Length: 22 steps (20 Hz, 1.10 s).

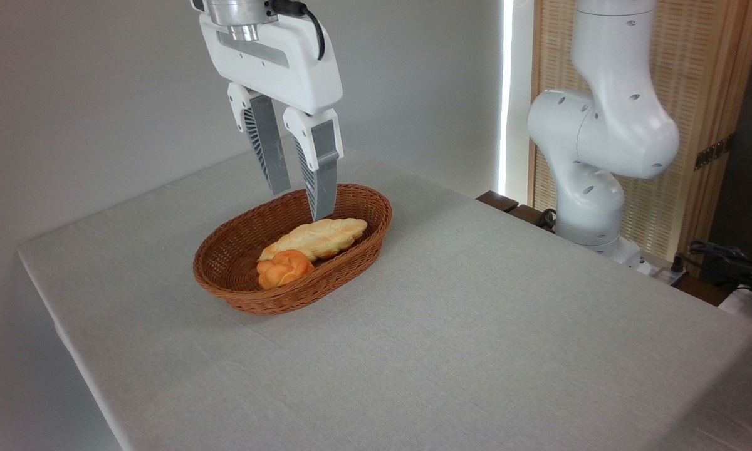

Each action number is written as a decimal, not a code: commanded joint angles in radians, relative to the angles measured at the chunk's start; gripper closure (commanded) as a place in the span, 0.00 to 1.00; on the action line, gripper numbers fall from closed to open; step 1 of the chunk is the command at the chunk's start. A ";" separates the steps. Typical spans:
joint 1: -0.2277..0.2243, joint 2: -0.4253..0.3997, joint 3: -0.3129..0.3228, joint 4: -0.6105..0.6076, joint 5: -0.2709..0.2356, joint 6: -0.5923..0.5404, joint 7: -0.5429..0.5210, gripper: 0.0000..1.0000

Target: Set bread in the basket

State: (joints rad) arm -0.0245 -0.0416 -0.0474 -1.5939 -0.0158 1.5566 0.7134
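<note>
Only one view to go on, the fixed camera off the table's front corner, so here's what I've got.

My gripper (302, 203) hangs over the far half of the wicker basket (225, 285), pointing down, my two fingers (321, 169) fully open and nothing between them. The nearer fingertip looks like it sits right at the top edge of the leaf-shaped bread (315, 238), but from this angle I honestly can't tell if it's touching or just lined up in front of it.

The bread is lying flat inside the basket, long axis running from about 8 o'clock to 2 o'clock, its low end tucked against the small orange knotted roll (283, 268), which sits at the loaf's 8 o'clock toward the near rim. Basket is on the grey tablecloth (476, 326), and my arm's base (595, 188) is way off at 3 o'clock.

My read: the loaf is still in the basket, and the step in hand is reaching down to grasp it without messing it up. How I'd do that well:

- leave the fingers spread, no closing on the way down
- go straight down toward the loaf, no sideways slide while the tips are below rim height, or I could drag the loaf or clip the far wicker wall
- only close once both tips are down beside the loaf

The loaf looks light, so a snagged fingertip could flip it out.
</note>
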 commanded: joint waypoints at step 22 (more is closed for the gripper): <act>-0.041 0.039 0.035 0.019 0.010 -0.015 0.026 0.00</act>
State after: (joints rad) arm -0.0754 -0.0084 -0.0037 -1.5933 -0.0153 1.5566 0.7362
